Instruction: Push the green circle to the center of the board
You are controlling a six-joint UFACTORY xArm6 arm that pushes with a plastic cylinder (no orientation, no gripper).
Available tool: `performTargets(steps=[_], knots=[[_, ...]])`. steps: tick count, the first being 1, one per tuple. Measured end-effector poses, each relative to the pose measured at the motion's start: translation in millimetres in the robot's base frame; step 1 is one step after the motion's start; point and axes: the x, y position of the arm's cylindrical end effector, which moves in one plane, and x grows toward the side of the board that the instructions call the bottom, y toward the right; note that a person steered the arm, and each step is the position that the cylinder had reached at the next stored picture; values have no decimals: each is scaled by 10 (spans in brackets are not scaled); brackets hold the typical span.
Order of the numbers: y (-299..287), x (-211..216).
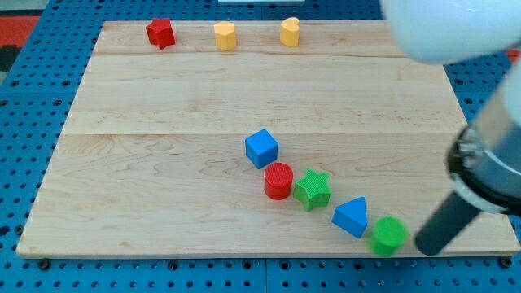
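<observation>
The green circle lies near the board's bottom right corner, close to the blue triangle on its left. My tip is on the board just to the right of the green circle and slightly below its middle, very close to it; whether it touches I cannot tell. The dark rod rises up and to the right from the tip toward the arm body at the view's right edge.
A green star, a red circle and a blue cube run in a diagonal line up-left from the triangle. A red star and two yellow blocks sit along the top edge of the wooden board.
</observation>
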Motion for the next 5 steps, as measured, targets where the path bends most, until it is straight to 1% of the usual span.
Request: performTargets(steps=[2,4,5], knots=[[-623,-274],[-1280,-745],[-1395,-933]])
